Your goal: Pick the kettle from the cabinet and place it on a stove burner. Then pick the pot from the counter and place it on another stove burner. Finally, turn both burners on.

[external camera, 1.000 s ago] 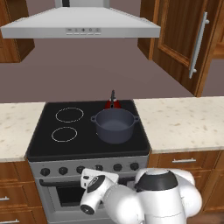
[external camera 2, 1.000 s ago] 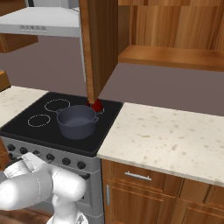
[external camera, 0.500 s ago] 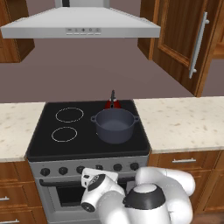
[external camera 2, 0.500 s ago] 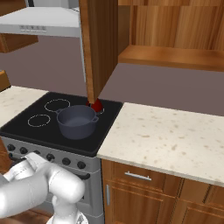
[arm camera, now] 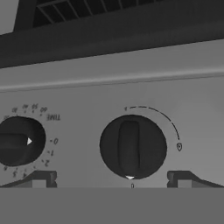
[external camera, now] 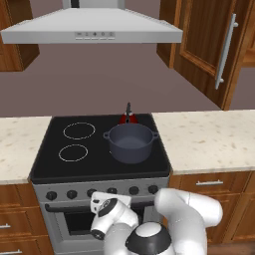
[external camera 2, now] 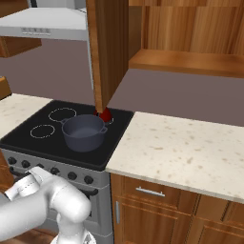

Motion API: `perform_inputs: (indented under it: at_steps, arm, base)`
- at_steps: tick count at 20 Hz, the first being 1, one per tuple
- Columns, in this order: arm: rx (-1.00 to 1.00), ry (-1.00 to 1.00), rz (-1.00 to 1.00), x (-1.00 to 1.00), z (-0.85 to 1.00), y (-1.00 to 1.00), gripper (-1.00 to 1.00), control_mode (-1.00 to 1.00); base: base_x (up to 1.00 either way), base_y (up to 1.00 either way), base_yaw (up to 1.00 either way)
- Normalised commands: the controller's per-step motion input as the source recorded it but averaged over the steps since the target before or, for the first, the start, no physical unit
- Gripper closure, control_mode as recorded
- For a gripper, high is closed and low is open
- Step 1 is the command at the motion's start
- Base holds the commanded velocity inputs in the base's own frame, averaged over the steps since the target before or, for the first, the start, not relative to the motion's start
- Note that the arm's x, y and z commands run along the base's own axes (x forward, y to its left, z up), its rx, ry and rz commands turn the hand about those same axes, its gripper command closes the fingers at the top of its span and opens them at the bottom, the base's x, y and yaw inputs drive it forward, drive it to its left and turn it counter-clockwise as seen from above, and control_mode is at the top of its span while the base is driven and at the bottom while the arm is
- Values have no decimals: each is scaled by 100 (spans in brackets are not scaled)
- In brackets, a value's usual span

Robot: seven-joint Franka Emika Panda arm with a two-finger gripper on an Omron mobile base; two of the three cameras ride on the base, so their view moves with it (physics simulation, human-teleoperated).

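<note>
Blue-grey pot (external camera: 130,143), red kettle (external camera: 127,118), black cooktop (external camera: 52,166)

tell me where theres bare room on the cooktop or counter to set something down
Free: the two white burner rings left of the pot, and the beige counter right of the stove. Crowded: the cooktop's right side, where the pot sits directly in front of the red kettle.

Left base view: from behind and left of the arm, looking forward and down across the cooktop (external camera: 99,144) and range hood (external camera: 92,27).
Right base view: from behind and right, angled over the same cooktop (external camera 2: 66,136), pot (external camera 2: 85,132) and tabletop (external camera 2: 181,152).
Hand view: pressed close to the stove's front panel, facing a black knob (arm camera: 132,146).
</note>
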Motion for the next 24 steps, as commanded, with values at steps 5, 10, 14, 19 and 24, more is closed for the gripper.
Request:
perform_inputs:
  at_steps: [5, 10, 14, 19, 24]
  arm:
    - [-1, -1, 0, 7, -11, 5, -100, -100]
    - [0, -2, 0, 0, -8, 0, -100, -100]
    - [0, -1, 0, 1, -1, 0, -100, -100]
    - [0, 0, 0, 3, 0, 0, -100, -100]
    - [0, 0, 0, 7, 0, 0, -100, -100]
  base:
    - [0, 0, 0]
    - [0, 0, 0]
    - [0, 0, 0]
    - [0, 0, 0]
    - [0, 0, 0]
